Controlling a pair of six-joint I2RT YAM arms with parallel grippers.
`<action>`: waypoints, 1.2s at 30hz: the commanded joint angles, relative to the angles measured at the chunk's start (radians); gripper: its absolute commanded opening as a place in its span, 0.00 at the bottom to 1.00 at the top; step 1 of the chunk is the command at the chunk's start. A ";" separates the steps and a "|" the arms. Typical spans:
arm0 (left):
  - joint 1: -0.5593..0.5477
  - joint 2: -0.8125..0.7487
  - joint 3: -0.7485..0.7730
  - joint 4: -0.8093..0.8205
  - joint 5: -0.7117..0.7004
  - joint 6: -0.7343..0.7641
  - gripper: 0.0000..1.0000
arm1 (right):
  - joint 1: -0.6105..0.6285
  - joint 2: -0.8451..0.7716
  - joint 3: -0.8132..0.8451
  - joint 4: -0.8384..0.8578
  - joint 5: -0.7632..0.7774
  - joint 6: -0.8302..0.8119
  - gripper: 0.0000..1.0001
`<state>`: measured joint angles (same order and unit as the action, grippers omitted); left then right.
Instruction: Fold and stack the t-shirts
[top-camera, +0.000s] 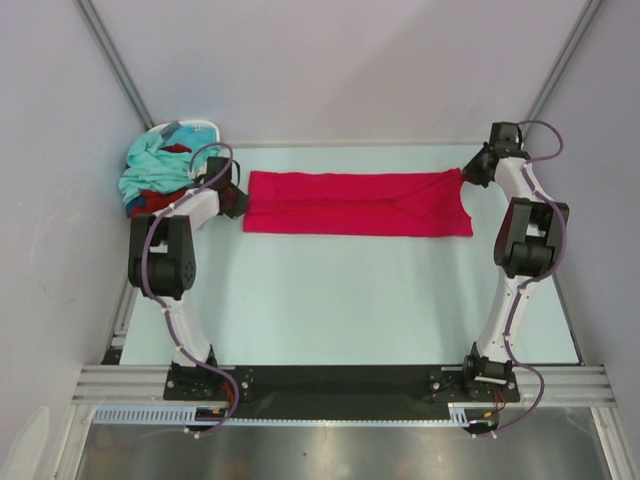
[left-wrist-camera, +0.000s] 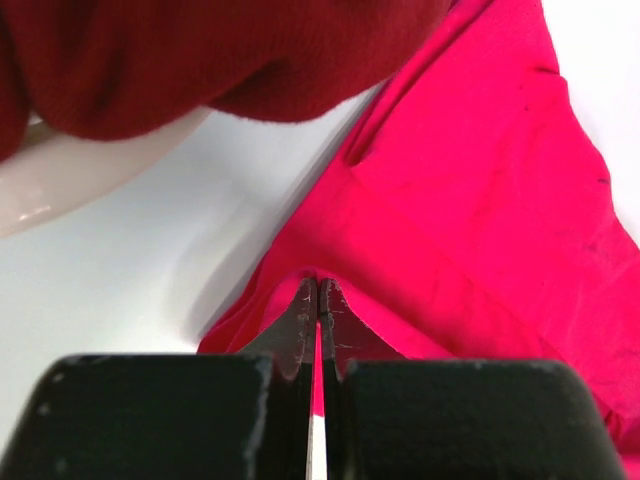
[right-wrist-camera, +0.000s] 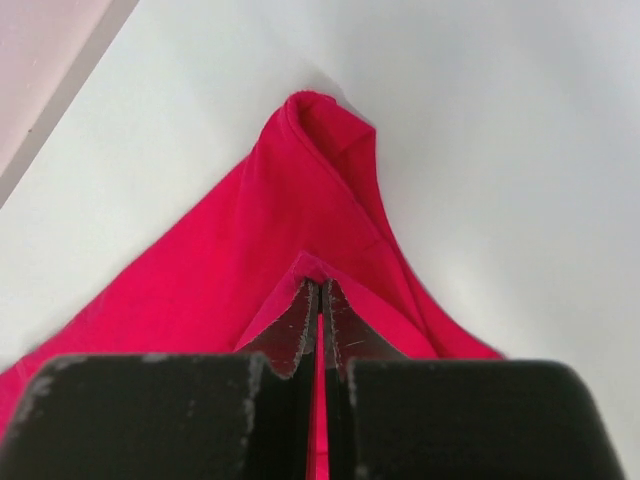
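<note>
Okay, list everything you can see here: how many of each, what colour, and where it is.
Crimson-pink cloth t-shirt: one, crimson-pink, spread across the far part of the table.
Light teal cloth t-shirt: one, teal, bunched in the basket.
Dark maroon cloth t-shirt: one, maroon, same pile.
Small white basket: one, white, far left corner.
Pale flat table: one, pale.
Left fingers: two, black, shut on the crimson shirt's left end.
Right fingers: two, black, shut on its right end.

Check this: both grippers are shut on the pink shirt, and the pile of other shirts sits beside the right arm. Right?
Wrong side: the top view shows the pile of other shirts beside the left arm. The left gripper and right gripper are shut on the pink shirt.
</note>
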<state>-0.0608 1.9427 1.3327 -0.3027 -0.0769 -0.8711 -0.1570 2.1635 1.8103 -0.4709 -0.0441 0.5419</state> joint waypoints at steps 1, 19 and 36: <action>-0.004 0.016 0.049 0.004 -0.027 0.015 0.00 | 0.007 0.044 0.076 -0.020 0.000 -0.026 0.00; -0.005 0.068 0.091 -0.006 -0.041 0.026 0.05 | 0.022 0.177 0.221 -0.045 -0.026 -0.039 0.00; -0.045 -0.132 0.218 -0.026 0.003 0.141 1.00 | 0.028 -0.060 0.342 -0.127 -0.149 -0.088 1.00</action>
<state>-0.0769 1.9484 1.4879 -0.3378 -0.0937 -0.7910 -0.1337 2.2829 2.1059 -0.5583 -0.1543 0.4736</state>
